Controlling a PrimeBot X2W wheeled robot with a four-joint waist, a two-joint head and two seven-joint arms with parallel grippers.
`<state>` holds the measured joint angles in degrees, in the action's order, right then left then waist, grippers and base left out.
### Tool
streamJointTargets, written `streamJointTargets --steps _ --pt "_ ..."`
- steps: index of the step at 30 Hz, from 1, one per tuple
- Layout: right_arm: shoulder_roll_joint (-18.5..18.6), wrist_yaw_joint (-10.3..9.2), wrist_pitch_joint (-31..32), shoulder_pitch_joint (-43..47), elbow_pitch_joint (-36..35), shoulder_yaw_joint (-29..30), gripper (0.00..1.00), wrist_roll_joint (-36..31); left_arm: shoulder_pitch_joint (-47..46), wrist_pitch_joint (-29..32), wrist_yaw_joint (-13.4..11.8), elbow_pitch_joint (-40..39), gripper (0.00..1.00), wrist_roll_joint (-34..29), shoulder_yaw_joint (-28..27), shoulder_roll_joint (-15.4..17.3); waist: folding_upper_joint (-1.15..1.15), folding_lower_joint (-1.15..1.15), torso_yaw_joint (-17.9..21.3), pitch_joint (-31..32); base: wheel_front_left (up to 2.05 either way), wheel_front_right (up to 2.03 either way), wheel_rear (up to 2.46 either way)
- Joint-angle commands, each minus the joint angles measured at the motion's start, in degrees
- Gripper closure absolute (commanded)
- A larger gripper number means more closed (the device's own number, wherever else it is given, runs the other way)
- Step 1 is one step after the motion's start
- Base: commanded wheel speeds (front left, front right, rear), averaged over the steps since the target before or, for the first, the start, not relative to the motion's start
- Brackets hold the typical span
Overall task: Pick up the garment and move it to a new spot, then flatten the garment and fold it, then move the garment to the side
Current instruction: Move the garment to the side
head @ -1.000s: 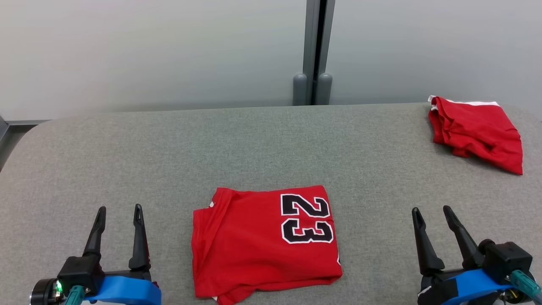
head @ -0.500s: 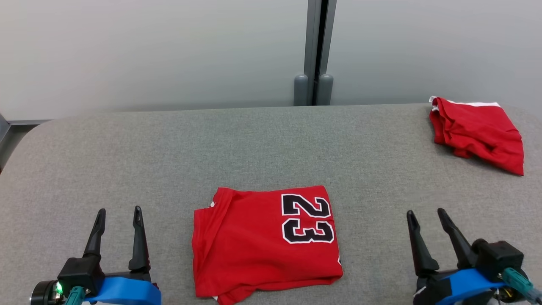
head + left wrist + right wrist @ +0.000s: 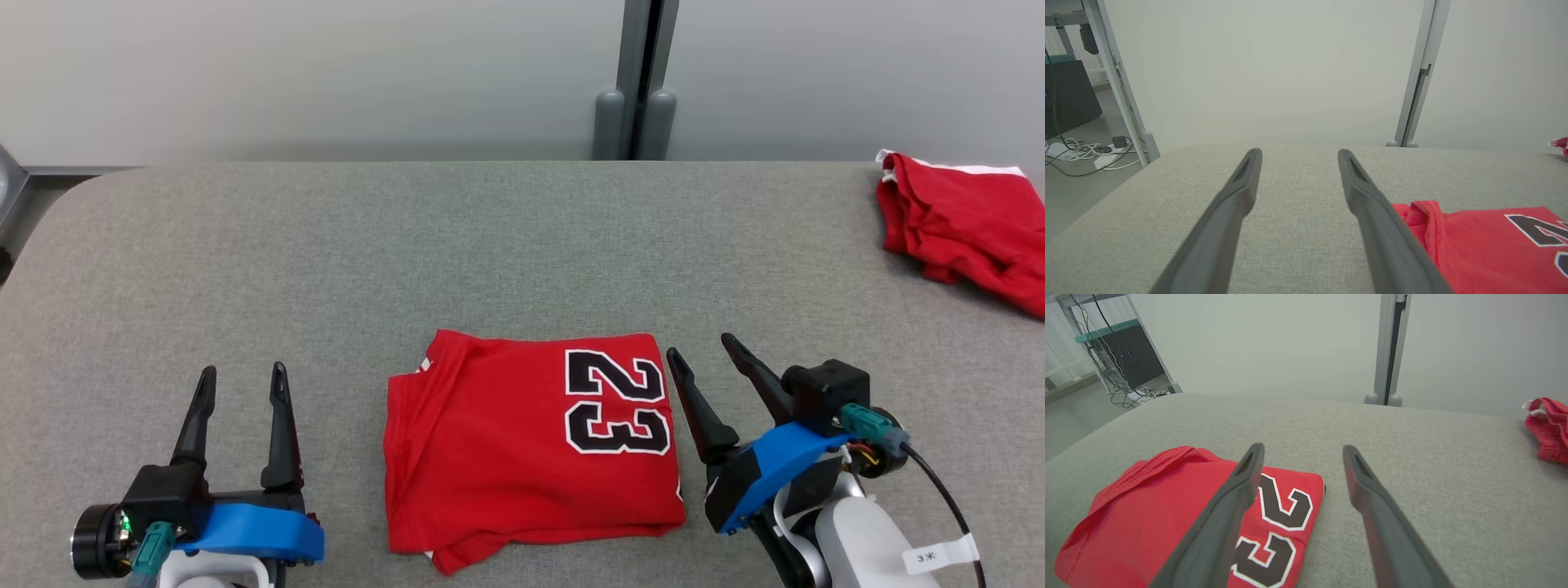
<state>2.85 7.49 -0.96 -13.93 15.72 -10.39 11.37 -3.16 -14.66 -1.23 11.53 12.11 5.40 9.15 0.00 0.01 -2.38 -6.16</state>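
Observation:
The garment [image 3: 522, 445] is a red jersey with a black 23, folded into a rough square near the front middle of the grey table [image 3: 408, 245]. It shows at lower right in the left wrist view [image 3: 1486, 245] and at lower left in the right wrist view [image 3: 1163, 514]. My left gripper [image 3: 243, 384] stands open over bare table, well left of the jersey. My right gripper [image 3: 700, 349] is open and tilted left, its fingertips just off the jersey's right edge; in its wrist view [image 3: 1301, 451] the left finger overlaps the number.
A second red garment [image 3: 963, 224] with white trim lies crumpled at the table's far right corner, also seen as a red cloth [image 3: 1549, 428] in the right wrist view. A grey post [image 3: 637, 82] stands behind the table. Cables and a shelf frame [image 3: 1106, 81] are off the left end.
The camera has shifted, so the whole picture sits differently. My right gripper has moved left and forward to the jersey's right edge. The left gripper and the jersey stay put.

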Motion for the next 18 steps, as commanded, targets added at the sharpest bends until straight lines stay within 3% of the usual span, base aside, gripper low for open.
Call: streamJointTargets --steps 1,18 --pt "0.09 0.02 0.21 -1.06 1.17 -0.24 0.0 0.09 -1.18 -0.09 -0.19 0.08 0.0 0.06 0.05 0.04 0.0 -0.01 -0.75 -0.78 0.0 0.0 0.0" --pt "0.1 0.02 -2.22 -3.0 18.33 -2.26 0.0 2.19 -4.36 -0.57 0.21 1.63 0.0 0.15 0.39 -1.55 0.0 -0.01 -4.03 -5.02 0.0 0.0 0.0"
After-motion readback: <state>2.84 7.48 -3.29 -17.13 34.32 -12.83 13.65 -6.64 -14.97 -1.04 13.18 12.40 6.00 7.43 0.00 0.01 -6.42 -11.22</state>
